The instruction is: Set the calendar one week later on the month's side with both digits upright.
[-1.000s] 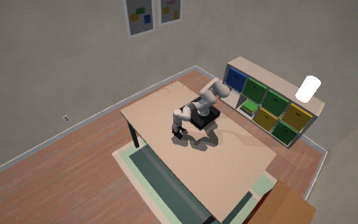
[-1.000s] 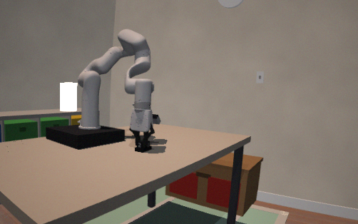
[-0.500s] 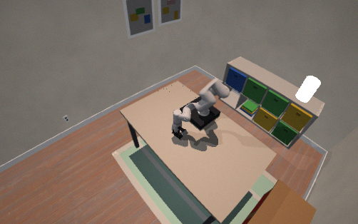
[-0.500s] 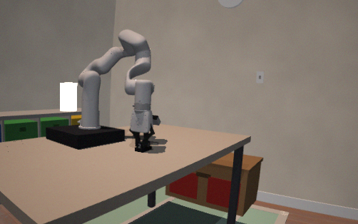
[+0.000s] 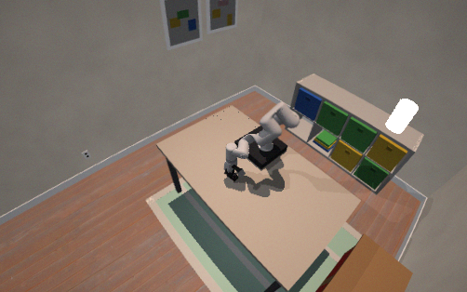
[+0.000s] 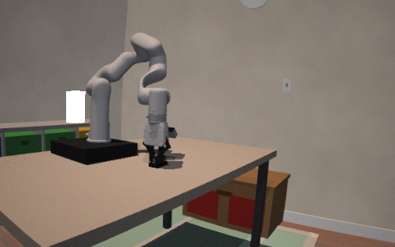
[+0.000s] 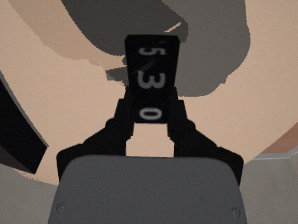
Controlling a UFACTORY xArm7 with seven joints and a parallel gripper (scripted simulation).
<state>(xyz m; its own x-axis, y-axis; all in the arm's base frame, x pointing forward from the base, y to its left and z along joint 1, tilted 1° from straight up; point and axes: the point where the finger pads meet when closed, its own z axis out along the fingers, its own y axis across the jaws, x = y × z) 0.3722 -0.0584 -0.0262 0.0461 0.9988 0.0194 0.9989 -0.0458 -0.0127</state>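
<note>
Black numbered block (image 6: 156,162) (image 7: 151,96), three pale digits (image 7: 152,80), one white arm (image 5: 271,126) (image 6: 101,114), jaws closed on the block

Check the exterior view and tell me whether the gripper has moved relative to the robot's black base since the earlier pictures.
No, the gripper shows no visible shift against the black base.
</note>
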